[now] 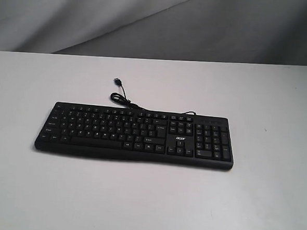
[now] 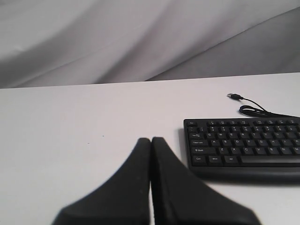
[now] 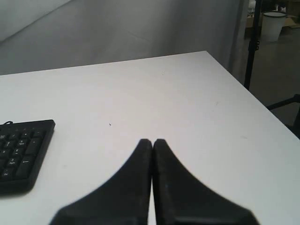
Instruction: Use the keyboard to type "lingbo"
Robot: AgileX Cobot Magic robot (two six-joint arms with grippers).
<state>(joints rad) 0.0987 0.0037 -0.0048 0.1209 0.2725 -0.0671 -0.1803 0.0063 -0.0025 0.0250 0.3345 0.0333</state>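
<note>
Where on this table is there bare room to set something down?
The widest bare patch lies between the keyboard and the near edge of the table. Both ends of the keyboard are free too. Behind it, the coiled USB cable crowds the middle.

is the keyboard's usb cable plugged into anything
No, the USB plug lies loose on the table behind the keyboard.

Black keyboard (image 1: 134,134) with small white key legends, white logo (image 1: 181,139) beside its number pad, thin black cable (image 1: 124,100) behind the keyboard, plain white table (image 1: 148,198) beneath it, grey backdrop cloth (image 1: 149,21) beyond it, matte black left gripper (image 2: 151,139) and right gripper (image 3: 152,140).
</note>
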